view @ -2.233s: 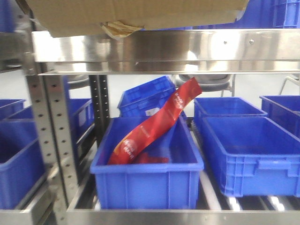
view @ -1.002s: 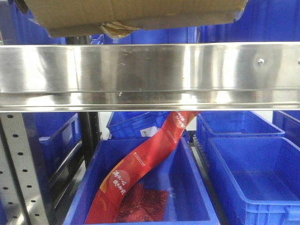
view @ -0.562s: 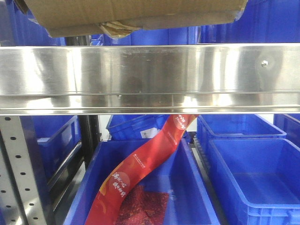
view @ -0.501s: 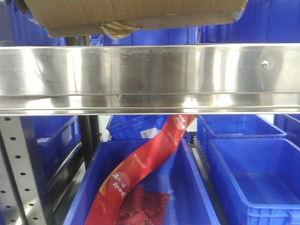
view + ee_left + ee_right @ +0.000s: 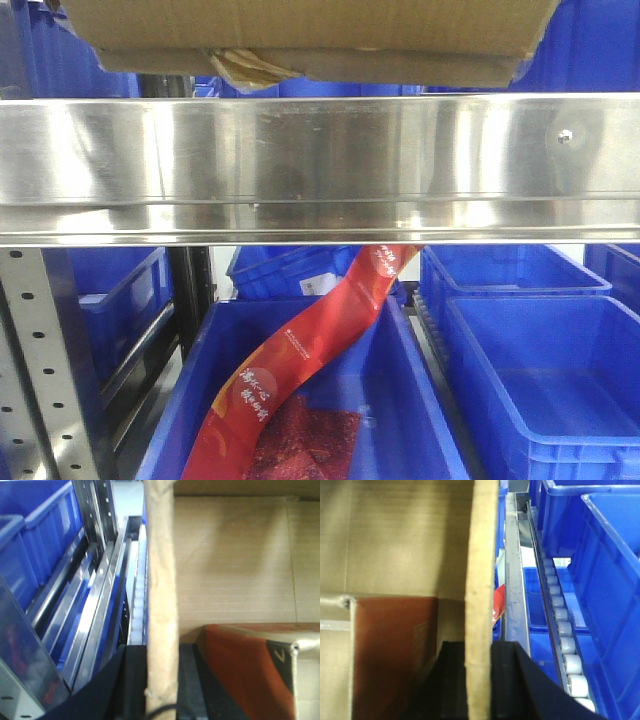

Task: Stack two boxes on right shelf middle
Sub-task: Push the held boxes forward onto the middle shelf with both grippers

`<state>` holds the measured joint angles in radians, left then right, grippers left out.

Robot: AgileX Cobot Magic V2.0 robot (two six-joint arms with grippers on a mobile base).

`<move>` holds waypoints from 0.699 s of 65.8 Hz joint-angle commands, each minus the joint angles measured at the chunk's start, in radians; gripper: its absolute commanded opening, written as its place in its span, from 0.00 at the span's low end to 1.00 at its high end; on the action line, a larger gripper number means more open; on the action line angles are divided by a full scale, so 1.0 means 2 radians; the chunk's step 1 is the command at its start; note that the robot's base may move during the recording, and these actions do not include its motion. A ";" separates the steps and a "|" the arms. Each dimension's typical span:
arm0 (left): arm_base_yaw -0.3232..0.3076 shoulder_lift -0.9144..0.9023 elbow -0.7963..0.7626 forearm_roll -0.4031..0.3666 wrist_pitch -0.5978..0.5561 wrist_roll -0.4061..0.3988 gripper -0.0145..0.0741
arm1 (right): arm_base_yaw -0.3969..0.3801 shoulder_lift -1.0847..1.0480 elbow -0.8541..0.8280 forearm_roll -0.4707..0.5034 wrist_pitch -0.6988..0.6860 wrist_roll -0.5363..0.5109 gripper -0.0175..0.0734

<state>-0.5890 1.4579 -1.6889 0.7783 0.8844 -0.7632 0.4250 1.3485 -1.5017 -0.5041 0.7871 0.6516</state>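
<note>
One brown cardboard box [image 5: 300, 35] hangs at the top of the front view, its underside just above the shelf middle, a shiny steel edge band [image 5: 320, 160]. A tan tape scrap [image 5: 245, 65] dangles from the box. Whether the box touches the shelf cannot be told. My left gripper [image 5: 161, 680] is shut on the box's left wall [image 5: 161, 580]. My right gripper [image 5: 479, 680] is shut on its right wall [image 5: 482, 555]. A red-brown carton [image 5: 245, 670] lies inside the box. The second box is out of view.
Below the steel band stand blue bins [image 5: 540, 370], and one holds a long red packet [image 5: 300, 370]. A grey perforated upright [image 5: 40, 370] rises at the left. White rollers [image 5: 562, 630] and more blue bins [image 5: 605, 555] run beside the box's right wall.
The steel shelf band has grown and come nearer in the front view. In the last half second the box's underside has dropped lower and spread to the right.
</note>
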 commanded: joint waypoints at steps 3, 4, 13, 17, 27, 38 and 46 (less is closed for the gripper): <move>0.008 -0.003 -0.003 -0.027 -0.036 -0.003 0.04 | 0.003 0.002 -0.005 -0.003 -0.034 0.003 0.02; 0.012 -0.002 -0.003 -0.041 -0.036 -0.003 0.04 | 0.003 0.003 -0.005 -0.003 -0.034 0.004 0.02; 0.055 0.002 -0.003 -0.105 -0.057 0.016 0.04 | 0.001 0.022 -0.005 -0.003 -0.038 0.044 0.02; 0.069 0.006 -0.003 -0.131 -0.066 0.043 0.04 | 0.001 0.030 -0.005 -0.003 -0.053 0.047 0.02; 0.083 0.022 -0.003 -0.179 -0.066 0.097 0.04 | -0.003 0.046 -0.006 -0.003 -0.083 0.047 0.04; 0.083 0.040 -0.003 -0.183 -0.067 0.101 0.07 | -0.017 0.062 -0.007 -0.003 -0.082 0.047 0.21; 0.083 0.047 -0.003 -0.180 -0.070 0.102 0.23 | -0.023 0.065 -0.007 -0.003 -0.083 0.048 0.39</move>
<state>-0.4189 1.5502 -1.6889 0.4590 0.8066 -0.5647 0.3860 1.4782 -1.5072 -0.5021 0.6742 0.7454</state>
